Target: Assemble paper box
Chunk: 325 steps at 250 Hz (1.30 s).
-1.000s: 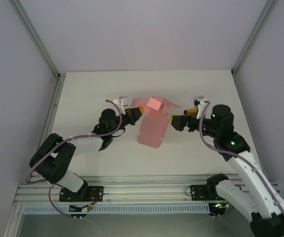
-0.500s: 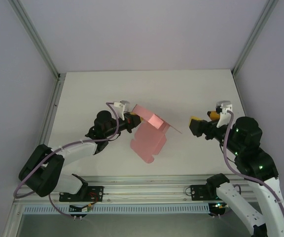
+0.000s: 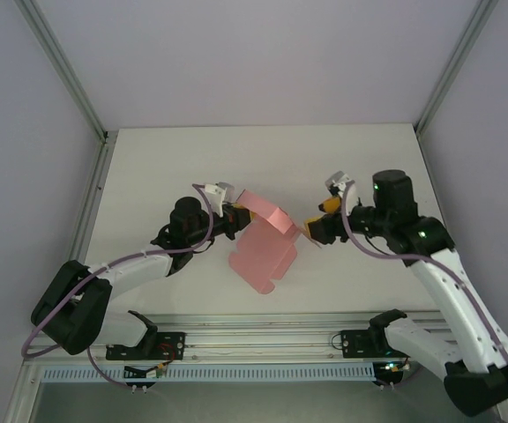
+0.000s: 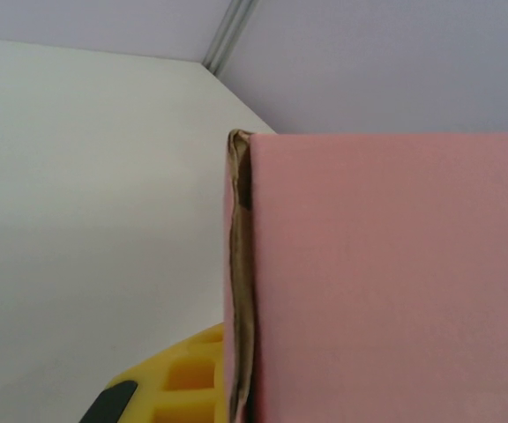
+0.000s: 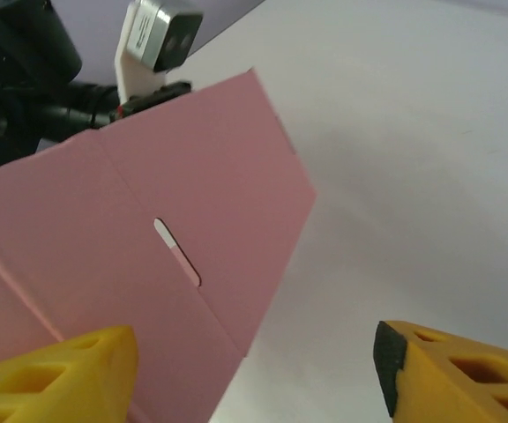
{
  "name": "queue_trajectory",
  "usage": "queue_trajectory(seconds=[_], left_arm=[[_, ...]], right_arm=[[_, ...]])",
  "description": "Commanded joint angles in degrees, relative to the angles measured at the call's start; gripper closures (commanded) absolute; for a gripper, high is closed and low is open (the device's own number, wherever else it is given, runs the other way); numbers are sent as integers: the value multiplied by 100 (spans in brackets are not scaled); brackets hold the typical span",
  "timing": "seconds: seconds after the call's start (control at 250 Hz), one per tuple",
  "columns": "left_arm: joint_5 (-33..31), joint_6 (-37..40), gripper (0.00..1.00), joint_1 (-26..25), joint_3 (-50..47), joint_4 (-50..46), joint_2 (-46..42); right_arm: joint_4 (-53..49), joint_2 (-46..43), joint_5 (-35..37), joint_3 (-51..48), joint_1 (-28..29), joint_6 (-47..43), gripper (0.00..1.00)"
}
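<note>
The paper box (image 3: 261, 251) is held above the middle of the worktop (image 3: 148, 167), only partly folded: one panel is raised and nothing is closed, so most folding looks left. The left gripper (image 3: 234, 210) has its jaws pinching the far-left edge; the right gripper (image 3: 312, 227) has its jaws spread at the right corner.

Matt salmon-pink card box (image 3: 263, 251), its cut edge brown and fibrous. Smooth matt white table (image 3: 166, 159). Yellow moulded plastic fingers (image 5: 56, 374). Ribbed bare-metal rail (image 3: 263, 348).

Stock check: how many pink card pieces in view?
1: the paper box, mid-table, held at its left corner by the left gripper, open right gripper at its right edge. More could hide beneath.
</note>
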Motion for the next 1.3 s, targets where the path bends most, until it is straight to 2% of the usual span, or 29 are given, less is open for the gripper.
queue_trajectory(seconds=[0.0,0.264,0.447,0.819,1.054,1.23,1.294], left_arm=[[-249,45,100,-3,212,-72,-10],[-610,-11,100,4,520,-658,169],[-307,-112,100,5,520,-422,216],[-165,-287,100,4,580,-385,192],[-449,-513,100,-1,848,-899,139],[-630,-545,100,-18,928,-1309,-3],[-822,-541,100,-26,1005,-1613,-45]], right_arm=[[-116,23,-942,121,33,-526,32],[41,70,-1300,-76,42,-628,40],[189,558,-1039,49,232,-594,42],[1912,446,1246,-354,931,-372,43],[1953,779,1941,-316,1329,-548,40],[2175,1113,3080,-195,1686,-680,39],[2186,1217,3298,-161,1753,-769,34]])
